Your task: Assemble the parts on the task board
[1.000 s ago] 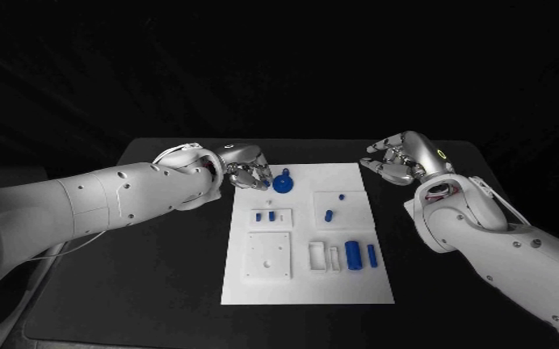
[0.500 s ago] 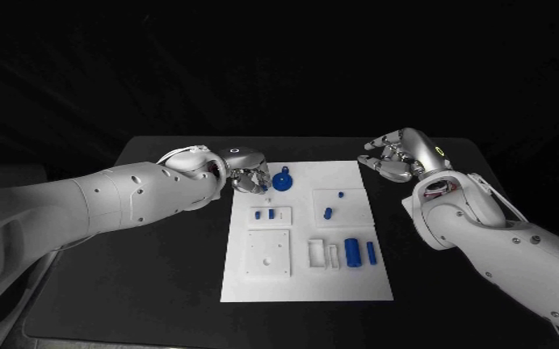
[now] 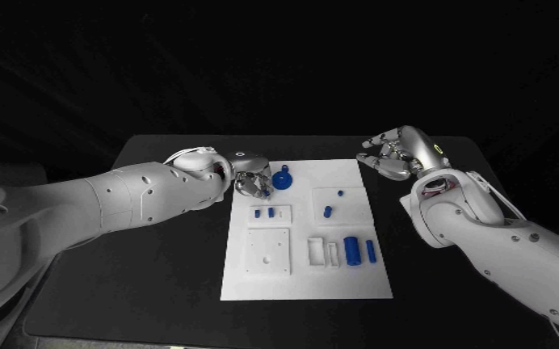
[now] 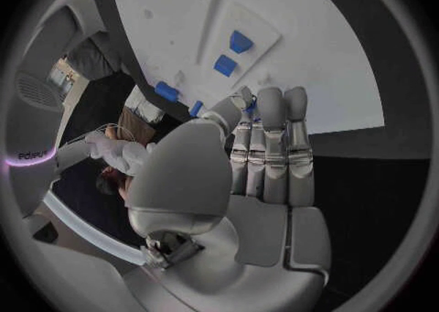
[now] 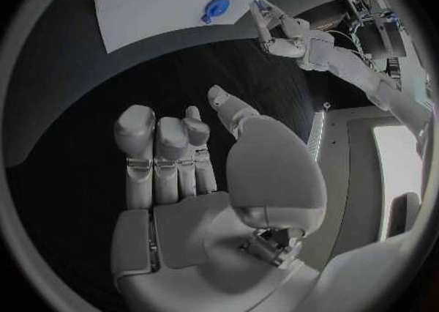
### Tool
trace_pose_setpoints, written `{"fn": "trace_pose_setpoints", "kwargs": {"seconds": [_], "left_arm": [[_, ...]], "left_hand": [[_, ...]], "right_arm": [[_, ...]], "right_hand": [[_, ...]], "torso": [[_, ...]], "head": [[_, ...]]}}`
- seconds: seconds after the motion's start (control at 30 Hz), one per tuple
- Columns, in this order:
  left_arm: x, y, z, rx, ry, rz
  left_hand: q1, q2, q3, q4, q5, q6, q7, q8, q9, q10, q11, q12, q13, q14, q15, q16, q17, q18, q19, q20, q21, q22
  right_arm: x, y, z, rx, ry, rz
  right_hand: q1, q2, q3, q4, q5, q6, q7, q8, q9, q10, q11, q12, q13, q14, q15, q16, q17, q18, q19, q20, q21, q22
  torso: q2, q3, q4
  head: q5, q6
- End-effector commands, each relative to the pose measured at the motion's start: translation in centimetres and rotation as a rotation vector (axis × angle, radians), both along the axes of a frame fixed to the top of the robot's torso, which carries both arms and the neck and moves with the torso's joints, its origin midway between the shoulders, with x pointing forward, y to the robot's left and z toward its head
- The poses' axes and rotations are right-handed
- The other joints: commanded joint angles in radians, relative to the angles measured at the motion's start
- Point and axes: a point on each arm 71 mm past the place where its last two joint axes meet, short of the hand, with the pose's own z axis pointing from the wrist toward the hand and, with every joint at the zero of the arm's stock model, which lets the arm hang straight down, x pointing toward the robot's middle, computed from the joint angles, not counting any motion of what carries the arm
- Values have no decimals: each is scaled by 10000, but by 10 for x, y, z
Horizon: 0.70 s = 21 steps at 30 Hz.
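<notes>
Reaching over the board's [image 3: 305, 284] far left corner, the left hand [image 3: 252, 179] holds a small blue part beside the round one. The right hand [image 3: 396, 155] hangs over the table [image 3: 174, 284] beside the far right corner, fingers loosely apart, holding nothing.

The worktop [image 3: 152, 284] is black. The task board [image 3: 305, 280] on it is plain white. The parts are blue: a round part [image 3: 283, 181] and some small blue parts [image 3: 352, 250]. Little white blocks [image 3: 266, 254] match the board. The left hand [image 3: 250, 179] and the right hand [image 3: 392, 155] are shiny silver, with silver fingers [image 4: 271, 136]. The right hand has a small yellow ring [image 3: 438, 149] on its back. Both arms are white.
</notes>
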Motion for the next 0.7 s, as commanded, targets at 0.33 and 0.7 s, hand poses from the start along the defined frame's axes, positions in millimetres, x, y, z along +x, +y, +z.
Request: {"fn": "trace_pose_setpoints", "kwargs": {"seconds": [0.33, 0.7], "left_arm": [[2, 0, -8, 319, 911, 112], [4, 0, -8, 503, 758, 136]], "left_hand": [[5, 139, -17, 87, -35, 19, 17, 26, 10, -2, 12, 36, 17, -37, -57, 21, 14, 102, -19, -10, -85, 94], [18, 148, -22, 77, -13, 12, 20, 28, 13, -7, 15, 35, 16, -40, -57, 20, 14, 103, -2, -13, -110, 104]], "right_arm": [[-3, 6, 4, 84, -99, 254], [-5, 8, 6, 271, -245, 321]], "right_hand": [[33, 81, -68, -2, 5, 28, -8, -57, -12, -99, -10, -19, -11, -37, -39, -39, -8, 133, 125, -69, 5, 1019], [64, 97, -73, 1, 38, 42, -11, -53, -10, -90, -12, -2, -3, -23, -42, -12, 20, 143, 131, -68, 32, 1025]], "torso": [[-4, -10, 8], [-5, -14, 6]], "head": [[-6, -49], [32, -66]]}}
